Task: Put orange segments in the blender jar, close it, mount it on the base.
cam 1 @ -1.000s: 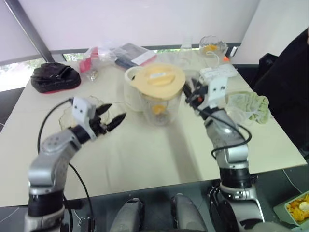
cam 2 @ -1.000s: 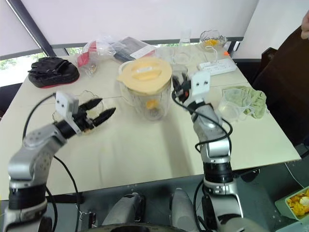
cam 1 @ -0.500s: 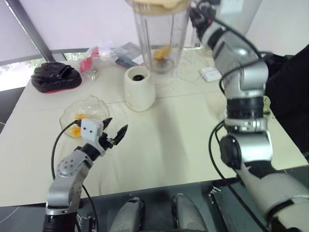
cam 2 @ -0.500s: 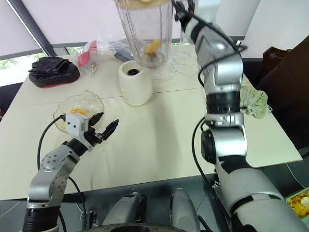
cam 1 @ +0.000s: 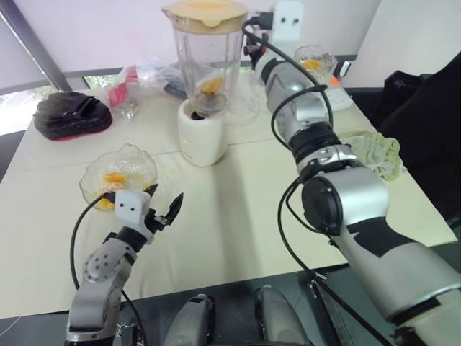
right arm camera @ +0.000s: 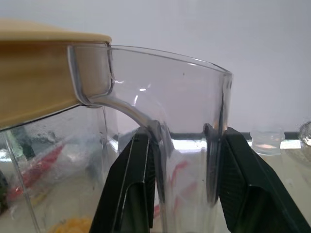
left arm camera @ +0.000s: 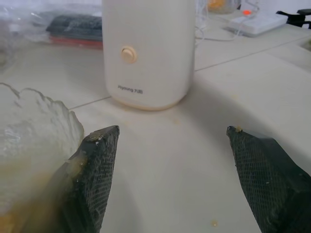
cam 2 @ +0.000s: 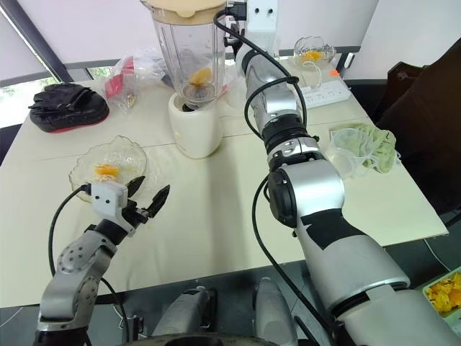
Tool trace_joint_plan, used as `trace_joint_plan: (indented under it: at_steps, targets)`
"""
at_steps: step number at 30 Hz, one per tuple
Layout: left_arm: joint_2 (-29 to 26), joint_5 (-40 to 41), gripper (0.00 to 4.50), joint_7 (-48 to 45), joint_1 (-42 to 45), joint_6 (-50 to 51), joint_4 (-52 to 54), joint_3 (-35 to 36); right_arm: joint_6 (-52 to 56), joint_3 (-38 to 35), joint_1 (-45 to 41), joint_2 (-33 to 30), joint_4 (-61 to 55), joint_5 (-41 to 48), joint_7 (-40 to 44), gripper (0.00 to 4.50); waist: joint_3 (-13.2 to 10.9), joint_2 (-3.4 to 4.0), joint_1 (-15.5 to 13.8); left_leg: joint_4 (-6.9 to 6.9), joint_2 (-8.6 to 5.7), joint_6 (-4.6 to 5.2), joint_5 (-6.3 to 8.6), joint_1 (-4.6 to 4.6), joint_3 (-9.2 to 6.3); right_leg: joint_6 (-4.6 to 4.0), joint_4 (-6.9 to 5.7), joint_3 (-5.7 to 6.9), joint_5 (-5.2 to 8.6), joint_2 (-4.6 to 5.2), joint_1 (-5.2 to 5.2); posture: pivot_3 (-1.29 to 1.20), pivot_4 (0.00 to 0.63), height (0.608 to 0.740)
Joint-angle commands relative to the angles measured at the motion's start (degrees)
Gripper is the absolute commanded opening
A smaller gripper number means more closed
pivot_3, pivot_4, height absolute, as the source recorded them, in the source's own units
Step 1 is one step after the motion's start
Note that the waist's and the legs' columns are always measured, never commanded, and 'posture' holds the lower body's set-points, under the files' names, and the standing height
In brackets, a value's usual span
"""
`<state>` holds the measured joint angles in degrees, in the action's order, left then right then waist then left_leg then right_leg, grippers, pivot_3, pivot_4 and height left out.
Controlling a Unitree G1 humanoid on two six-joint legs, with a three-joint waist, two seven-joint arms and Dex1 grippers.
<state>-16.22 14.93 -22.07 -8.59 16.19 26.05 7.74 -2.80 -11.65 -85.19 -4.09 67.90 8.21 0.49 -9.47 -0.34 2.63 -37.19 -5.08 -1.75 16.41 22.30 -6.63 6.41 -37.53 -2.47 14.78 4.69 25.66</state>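
While the left gripper (cam 1: 164, 198) hangs just over the tabletop by the near left corner, fingers spread wide with nothing in them, the scalloped glass bowl (cam 1: 142, 160) sits just beside it toward the left edge, a few orange segments (cam 1: 112, 177) in it. Further in, around the middle of the tabletop, there's the white base (cam 1: 204, 140), and the blender jar (cam 1: 209, 58) is held just above it, yellow lid (cam 1: 205, 10) on, orange pieces (cam 1: 210, 85) down at the bottom. It's not properly locked in yet tbh. The right gripper (right arm camera: 182, 145) is clamped on the jar's clear handle (right arm camera: 158, 141), one finger each side. Green cloth (cam 1: 374, 151) by the right edge. Along the far edge: crinkly plastic bags (cam 1: 137, 78), a black bundle (cam 1: 65, 115) at the far left corner, and a small glass dish (cam 1: 313, 61) at the far right corner.
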Motion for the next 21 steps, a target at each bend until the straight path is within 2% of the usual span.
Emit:
trace_joint_plan:
  at_steps: [1,14,21]
  targets:
    - [-0.7,0.3,3.65,0.7,-0.9,-0.2,3.5,1.0,-4.5,-1.6,-4.6,0.7,0.0,1.1,-0.3,1.48,0.0,0.00,0.0,0.00,0.00,-0.01,-0.01,0.00,0.00,0.00,0.00,0.00,0.00,-0.01,0.00,0.00,0.150,0.740]
    - [-1.4,0.0,3.65,2.5,-3.0,0.4,6.1,1.1,-7.3,-2.3,-6.6,4.0,3.8,0.1,0.0,1.48,0.0,0.00,0.4,0.00,0.03,-0.03,-0.02,0.00,0.00,-0.01,-0.02,0.00,-0.01,-0.03,0.02,0.00,0.150,0.740]
    - [-1.1,-0.7,3.65,4.1,-5.0,0.7,8.4,0.4,-11.8,1.5,-5.8,4.2,5.5,-5.3,-1.9,1.48,0.0,0.01,0.4,0.01,0.02,-0.03,-0.02,0.00,0.00,-0.02,-0.02,0.00,-0.01,-0.03,0.02,0.00,0.150,0.740]
